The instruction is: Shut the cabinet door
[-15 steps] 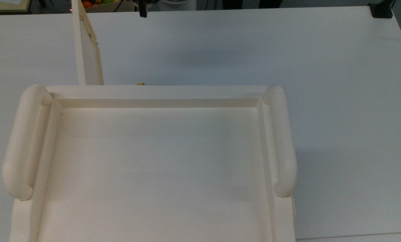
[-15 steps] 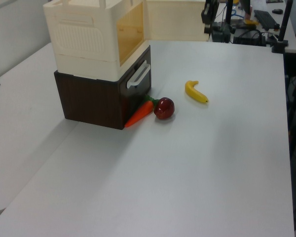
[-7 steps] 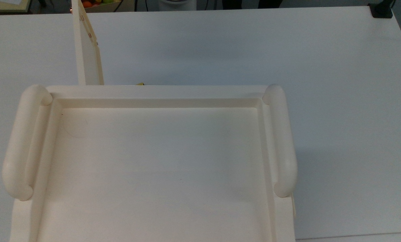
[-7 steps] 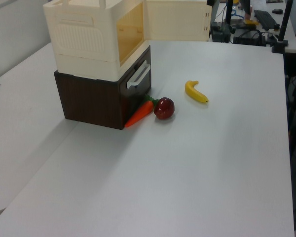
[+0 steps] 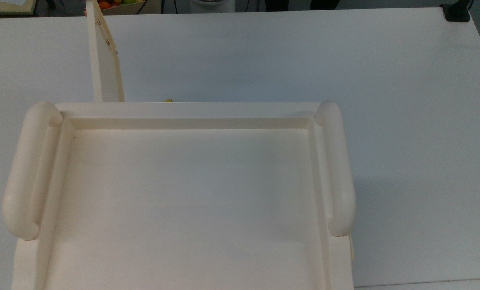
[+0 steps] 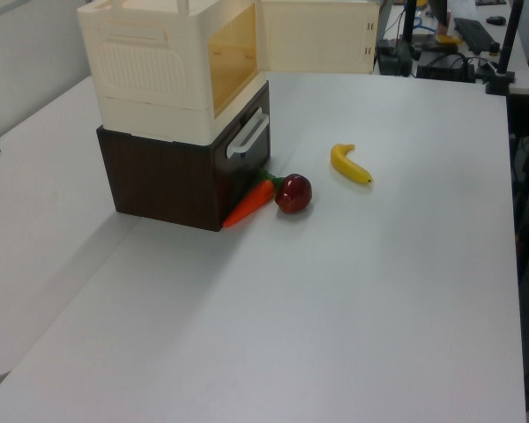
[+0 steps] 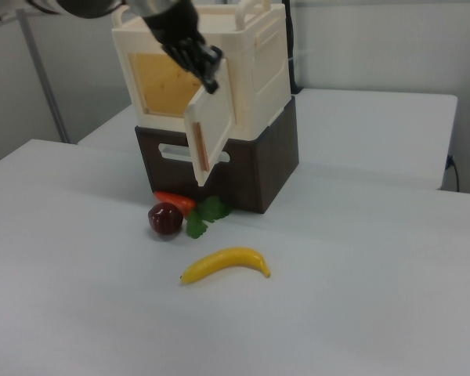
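Cabinet door (image 5: 105, 60): stands swung open from the cabinet (image 5: 183, 108), upper left of the top view; upper centre of the left view; centre left of the right view.
Gripper (image 7: 209, 74): upper left of the right view, at the door's upper free edge; it is shut and holding nothing.
Handling: judged a thin, stiff, light panel on hinges; it should swing under a gentle push.
Contact place: the free edge, far from the hinge marks, for the best leverage.
Change: one second ago the gripper stood at the top view's upper centre; the door's angle is unchanged.
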